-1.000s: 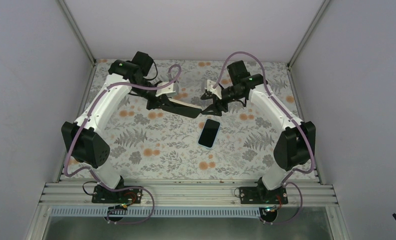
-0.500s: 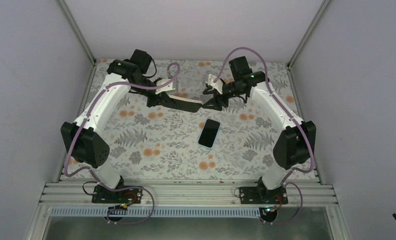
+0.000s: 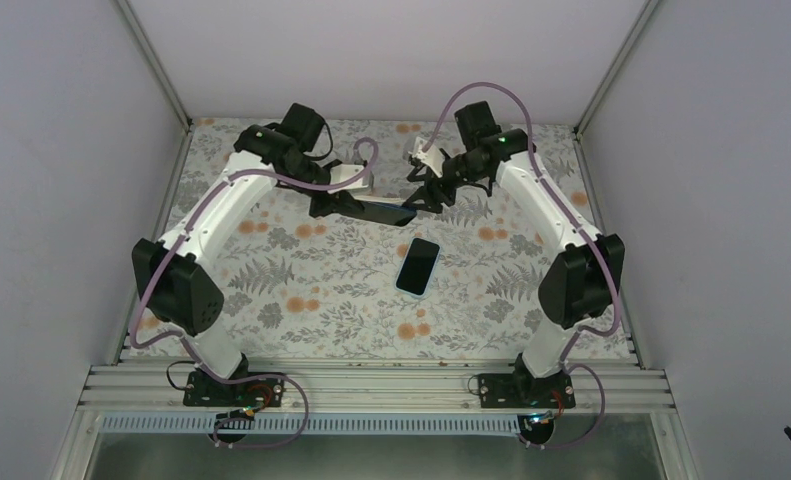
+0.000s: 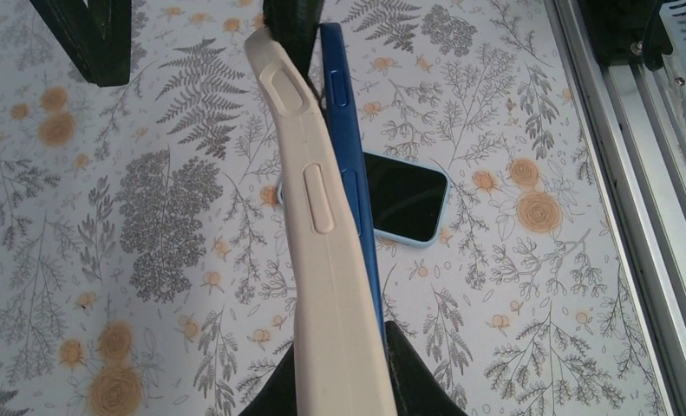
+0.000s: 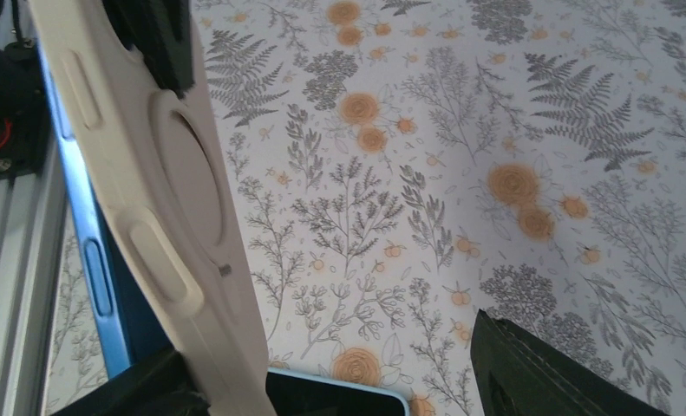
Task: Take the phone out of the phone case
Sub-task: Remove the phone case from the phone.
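Observation:
A blue phone (image 4: 348,165) in a beige case (image 4: 322,260) is held edge-up above the table. My left gripper (image 4: 339,373) is shut on its near end. The case's far end bows away from the phone. In the top view the cased phone (image 3: 381,210) looks dark and spans between my left gripper (image 3: 336,205) and right gripper (image 3: 421,195). My right gripper (image 5: 326,347) is open wide. Its left finger (image 5: 122,390) rests at the case's (image 5: 166,191) far end and its right finger (image 5: 539,373) is clear of it. The phone's blue edge (image 5: 88,260) shows behind the case.
A second phone in a light blue case lies face-up on the floral mat (image 3: 301,290), below the held one (image 3: 418,266). It also shows in the left wrist view (image 4: 404,197) and right wrist view (image 5: 330,397). An aluminium rail (image 3: 371,385) runs along the near edge.
The left arm has drawn in towards the middle and the right arm has moved back. The held phone has shifted right and levelled out. The right gripper is still wide open at its far end.

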`<state>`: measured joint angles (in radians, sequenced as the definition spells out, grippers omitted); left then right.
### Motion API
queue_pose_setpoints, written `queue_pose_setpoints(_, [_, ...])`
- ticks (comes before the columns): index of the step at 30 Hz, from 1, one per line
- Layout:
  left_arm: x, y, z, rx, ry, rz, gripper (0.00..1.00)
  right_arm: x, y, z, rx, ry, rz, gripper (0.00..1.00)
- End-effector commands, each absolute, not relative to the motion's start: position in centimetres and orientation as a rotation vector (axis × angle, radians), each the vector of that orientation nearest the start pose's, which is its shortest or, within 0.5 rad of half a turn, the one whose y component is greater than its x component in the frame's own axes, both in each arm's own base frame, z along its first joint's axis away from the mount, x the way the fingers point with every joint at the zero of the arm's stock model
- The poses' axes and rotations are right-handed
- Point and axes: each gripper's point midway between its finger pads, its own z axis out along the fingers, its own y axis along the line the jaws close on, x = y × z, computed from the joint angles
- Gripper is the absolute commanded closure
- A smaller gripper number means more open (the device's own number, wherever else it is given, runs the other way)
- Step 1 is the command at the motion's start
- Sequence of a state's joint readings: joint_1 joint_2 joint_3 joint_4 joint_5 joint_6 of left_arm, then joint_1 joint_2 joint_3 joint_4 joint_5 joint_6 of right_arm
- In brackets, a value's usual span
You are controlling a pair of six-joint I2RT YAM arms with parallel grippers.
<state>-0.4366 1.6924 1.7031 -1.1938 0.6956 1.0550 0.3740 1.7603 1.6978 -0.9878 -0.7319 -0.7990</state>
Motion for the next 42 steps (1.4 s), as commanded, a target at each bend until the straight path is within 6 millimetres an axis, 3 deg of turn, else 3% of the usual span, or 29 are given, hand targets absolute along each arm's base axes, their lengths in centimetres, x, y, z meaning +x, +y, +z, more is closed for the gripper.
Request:
queue_pose_setpoints(1, [23.9,-29.6,25.5,1.921,1.565,-1.028,0.98,34.2,30.8,31.5,-1.550,1.460,0.871,0.24])
queue_pose_setpoints(6, [26.5,-31.4,29.6,1.861,1.362,-0.927,0.98,27.5,34.5,29.7,-1.741,1.357,1.111,0.22])
queue_pose_setpoints(11, [31.1,-32.5,33.4,1.739,1.264,-0.815,0.98,22.7,36.7,29.3,-1.815,1.280,1.395,0.24])
queue_pose_setpoints(13, [32.7,-32.6,34.8,1.687,1.242,-0.780,0.98,21.6,37.3,28.7,-1.848,1.267,1.470,0.30])
queue_pose_setpoints(16, [33.9,-32.5,37.5,1.620,1.165,-0.740,0.98,20.8,37.8,26.6,-1.861,1.322,1.535,0.47])
queue_pose_setpoints(19, [33.8,-32.4,38.8,1.611,1.120,-0.727,0.98,20.4,37.9,25.0,-1.872,1.358,1.565,0.78])
queue_pose_setpoints(21, [34.0,-32.3,38.8,1.614,1.123,-0.713,0.97,20.4,37.9,25.1,-1.863,1.363,1.580,0.95])
queue_pose_setpoints(24, [34.2,-31.7,38.6,1.622,1.137,-0.698,0.95,20.5,37.5,25.8,-1.848,1.353,1.572,0.97])
queue_pose_setpoints(25, [34.2,-31.3,38.6,1.624,1.146,-0.696,0.91,20.6,37.3,26.1,-1.841,1.353,1.565,0.97])
queue_pose_setpoints(28, [33.8,-30.3,38.6,1.639,1.185,-0.697,0.61,21.6,36.2,26.8,-1.810,1.374,1.520,0.97])
queue_pose_setpoints(29, [33.3,-29.9,38.5,1.657,1.196,-0.696,0.46,22.2,35.6,27.0,-1.795,1.391,1.499,0.97])
queue_pose_setpoints(31, [32.2,-29.1,39.0,1.693,1.209,-0.679,0.04,23.6,34.2,27.4,-1.746,1.424,1.464,0.97])
queue_pose_setpoints(35, [30.2,-26.6,41.4,1.723,1.243,-0.567,0.00,27.1,30.4,28.6,-1.606,1.509,1.387,0.97])
queue_pose_setpoints(38, [30.2,-23.5,44.5,1.649,1.236,-0.375,0.00,30.2,27.1,29.7,-1.463,1.570,1.308,0.97])
queue_pose_setpoints(40, [30.9,-21.8,46.6,1.565,1.206,-0.189,0.00,32.8,25.1,30.9,-1.329,1.624,1.251,0.97])
queue_pose_setpoints(42, [31.7,-20.4,48.4,1.451,1.152,-0.014,0.00,37.3,23.6,31.5,-1.080,1.799,1.081,0.97])
